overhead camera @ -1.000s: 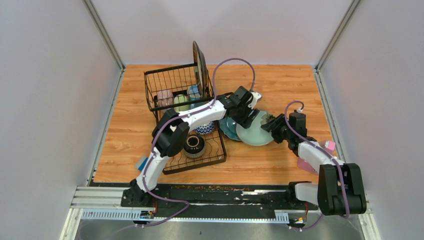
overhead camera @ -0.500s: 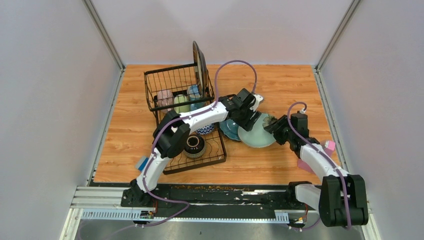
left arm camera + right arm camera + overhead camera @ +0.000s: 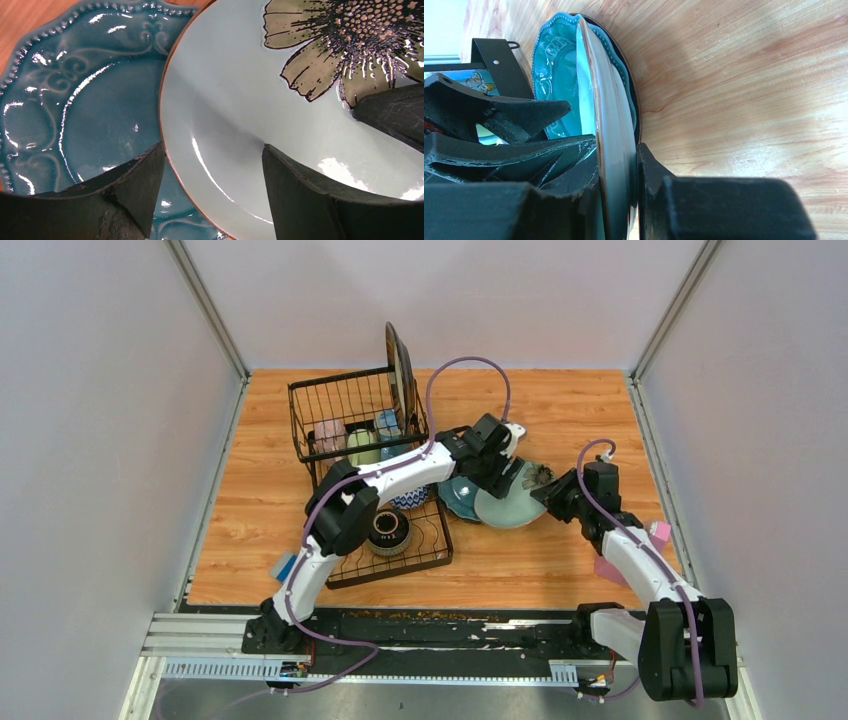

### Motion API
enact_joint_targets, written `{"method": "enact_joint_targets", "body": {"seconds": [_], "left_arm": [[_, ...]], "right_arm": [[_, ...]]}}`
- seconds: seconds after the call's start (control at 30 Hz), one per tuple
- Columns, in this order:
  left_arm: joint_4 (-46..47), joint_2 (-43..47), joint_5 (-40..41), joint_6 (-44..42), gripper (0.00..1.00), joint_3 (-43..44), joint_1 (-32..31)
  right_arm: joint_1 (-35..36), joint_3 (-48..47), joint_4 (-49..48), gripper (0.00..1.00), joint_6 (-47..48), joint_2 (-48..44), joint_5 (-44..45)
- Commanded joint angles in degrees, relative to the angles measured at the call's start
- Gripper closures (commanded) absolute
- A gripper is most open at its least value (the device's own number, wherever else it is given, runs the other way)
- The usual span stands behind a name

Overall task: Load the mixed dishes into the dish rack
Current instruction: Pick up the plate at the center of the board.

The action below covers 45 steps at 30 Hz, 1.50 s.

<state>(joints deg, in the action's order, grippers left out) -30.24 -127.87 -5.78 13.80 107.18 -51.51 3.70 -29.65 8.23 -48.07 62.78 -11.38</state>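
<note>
Handover seemed the step in hand: we had the right gripper (image 3: 619, 165) pinching the pale green plate (image 3: 510, 508), which overlapped the teal plate (image 3: 455, 498) beside the rack (image 3: 345, 410), and the left gripper (image 3: 212, 175) wide astride its rim, needing to close next.

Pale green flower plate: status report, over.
Right gripper shut on pale green flower plate rim. Left gripper open over its opposite edge. Plate overlaps teal plate, outside dish rack.

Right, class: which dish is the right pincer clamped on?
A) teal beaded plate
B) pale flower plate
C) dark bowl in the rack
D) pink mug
B: the right wrist view shows the right pincer with a finger pressed on each face of the pale flower plate.
</note>
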Motion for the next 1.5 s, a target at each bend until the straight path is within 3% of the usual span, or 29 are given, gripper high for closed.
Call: {"method": "enact_joint_targets", "body": {"seconds": [0.0,0.6,0.9,1.23,1.47], "left_arm": [[0.5,3.3,-3.3,0.2,0.2,0.1,-1.1],[3.0,14.1,-1.8,-3.9,0.15,-2.4,-2.5],[5.5,21.4,-1.4,-6.9,0.14,-5.1,-4.9],[10.1,35.0,-4.2,-8.6,0.1,-13.2,-6.4],[11.4,48.0,-5.9,-7.3,0.07,-25.8,-7.6]], "right_arm": [[0.4,-3.7,0.2,0.99,2.6,-0.5,0.7],[0.5,-8.0,3.1,1.0,7.4,-5.1,2.4],[0.5,-11.2,7.2,1.0,11.1,-11.3,7.7],[0.5,-17.5,14.2,1.0,14.5,-19.9,15.2],[0.5,-22.4,17.0,1.0,15.8,-25.7,15.3]]}}
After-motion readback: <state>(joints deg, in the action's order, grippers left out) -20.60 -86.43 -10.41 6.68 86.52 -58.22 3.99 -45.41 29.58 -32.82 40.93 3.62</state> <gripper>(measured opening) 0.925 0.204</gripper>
